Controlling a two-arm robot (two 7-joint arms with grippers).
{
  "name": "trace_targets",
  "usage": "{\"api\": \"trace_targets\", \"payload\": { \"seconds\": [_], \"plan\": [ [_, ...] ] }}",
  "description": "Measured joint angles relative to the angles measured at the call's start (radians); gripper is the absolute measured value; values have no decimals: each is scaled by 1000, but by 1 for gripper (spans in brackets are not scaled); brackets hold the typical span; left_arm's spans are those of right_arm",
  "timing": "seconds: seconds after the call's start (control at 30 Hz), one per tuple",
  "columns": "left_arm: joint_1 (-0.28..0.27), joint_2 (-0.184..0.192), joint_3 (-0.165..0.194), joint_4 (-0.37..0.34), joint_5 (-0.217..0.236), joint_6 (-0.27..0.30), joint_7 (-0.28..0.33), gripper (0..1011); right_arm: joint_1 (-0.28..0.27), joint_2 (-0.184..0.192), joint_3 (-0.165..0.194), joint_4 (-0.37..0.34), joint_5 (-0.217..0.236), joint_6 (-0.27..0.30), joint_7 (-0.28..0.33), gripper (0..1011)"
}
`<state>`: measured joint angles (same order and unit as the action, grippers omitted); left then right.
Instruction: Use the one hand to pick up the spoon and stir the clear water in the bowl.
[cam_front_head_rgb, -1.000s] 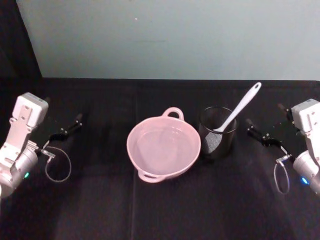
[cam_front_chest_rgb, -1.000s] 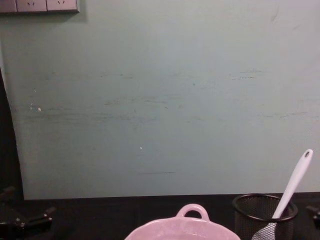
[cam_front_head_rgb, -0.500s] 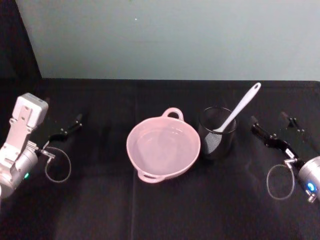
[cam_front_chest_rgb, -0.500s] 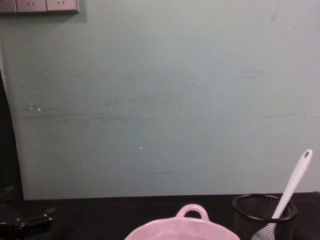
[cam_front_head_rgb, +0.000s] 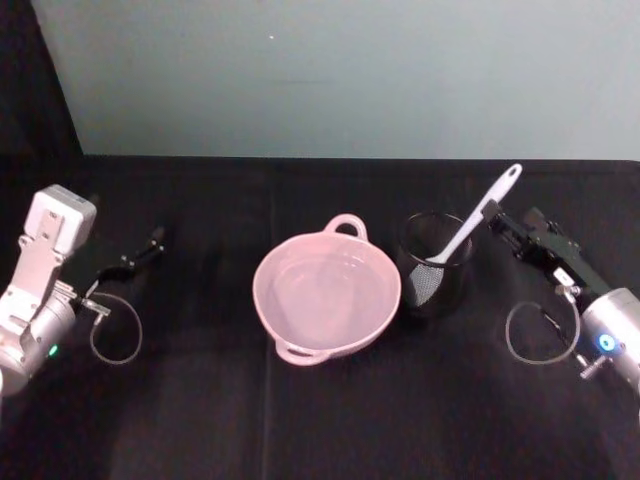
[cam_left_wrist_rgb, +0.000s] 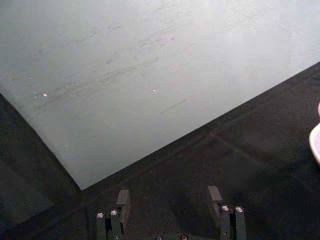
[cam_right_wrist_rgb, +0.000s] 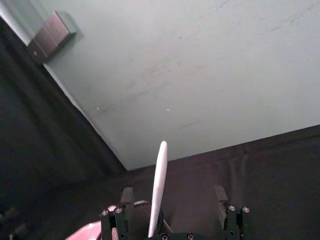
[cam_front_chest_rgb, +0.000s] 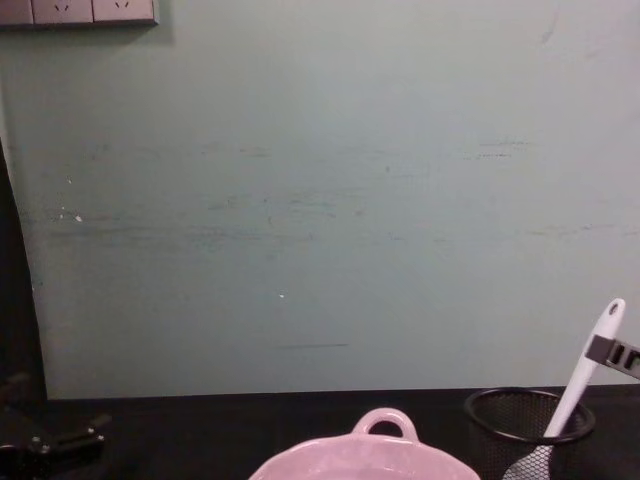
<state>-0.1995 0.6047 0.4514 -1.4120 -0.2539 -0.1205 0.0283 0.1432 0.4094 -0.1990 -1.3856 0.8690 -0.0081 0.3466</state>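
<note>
- L gripper (cam_front_head_rgb: 140, 251): parked near L edge of black worktop (cam_front_head_rgb: 200, 400), well apart from bowl; jaws open, nothing betw. them (cam_left_wrist_rgb: 169, 198).
- Pink bowl (cam_front_head_rgb: 258, 290): mid-worktop, loop handle on far rim; clear water (cam_front_head_rgb: 325, 292) inside, barely visible.
- Black mesh cup (cam_front_head_rgb: 437, 292): just R of bowl, upright.
- White spoon (cam_front_head_rgb: 476, 217): head down in cup, handle leaning up and to the R.
- R gripper (cam_front_head_rgb: 497, 222): at spoon's upper handle, jaws wide apart either side of it (cam_right_wrist_rgb: 172, 196), not closed; contact w/ handle – can't tell.
- Pale green wall (cam_front_chest_rgb: 320, 200) behind worktop.
</note>
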Motion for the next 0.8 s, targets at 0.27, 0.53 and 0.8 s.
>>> {"api": "trace_targets", "payload": {
  "seconds": [0.27, 0.53, 0.8],
  "plan": [
    [0, 0, 0, 0, 0, 0, 0, 1011, 48, -40, 4, 64, 62, 10, 36, 1003],
    [0, 0, 0, 0, 0, 0, 0, 1011, 75, -61, 5, 99, 107, 10, 47, 1002],
    [0, 0, 0, 0, 0, 0, 0, 1011, 97, -71, 7, 113, 124, -3, 41, 1003]
  ]
}}
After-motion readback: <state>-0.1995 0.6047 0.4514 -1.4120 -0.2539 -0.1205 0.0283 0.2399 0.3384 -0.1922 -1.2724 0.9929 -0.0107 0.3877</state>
